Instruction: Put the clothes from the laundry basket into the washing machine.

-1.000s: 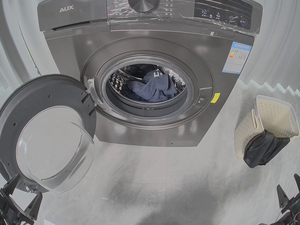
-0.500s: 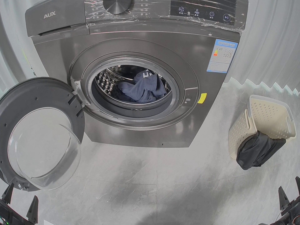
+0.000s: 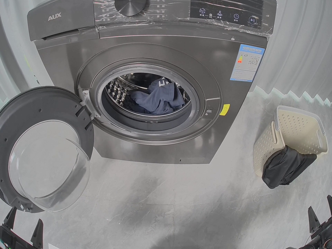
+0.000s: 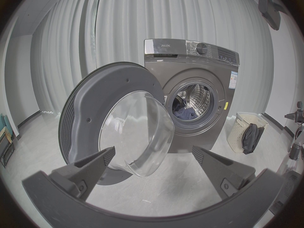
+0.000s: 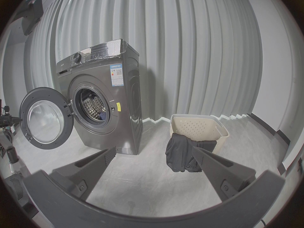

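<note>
Washing machine point(image 3: 148, 45): front-loading, grey, standing on the pale floor point(image 3: 166, 197) before a pleated curtain point(image 3: 304, 52). Its round door point(image 3: 45, 104) is swung fully open on the robot's left, hinge side toward the drum, with the clear bowl of the window facing outward.

Drum contents: a navy garment point(image 3: 157, 97) lies bunched inside the opening, low and toward the front of the drum.

Laundry basket point(image 3: 301, 125): cream, perforated, standing on the floor to the robot's right of the machine and apart from it. A black garment point(image 3: 285, 166) is draped over the basket's near rim, partly inside and mostly hanging down the outer wall toward the floor. Whether it touches the floor cannot be told.

Left claw point(image 4: 152, 148): low at the robot's left, just short of the open door, jaws spread wide, gripping nothing.

Right claw point(image 5: 153, 149): low at the robot's right, on the near side of the basket and well apart from the black garment, jaws likewise spread wide, gripping nothing.
</note>
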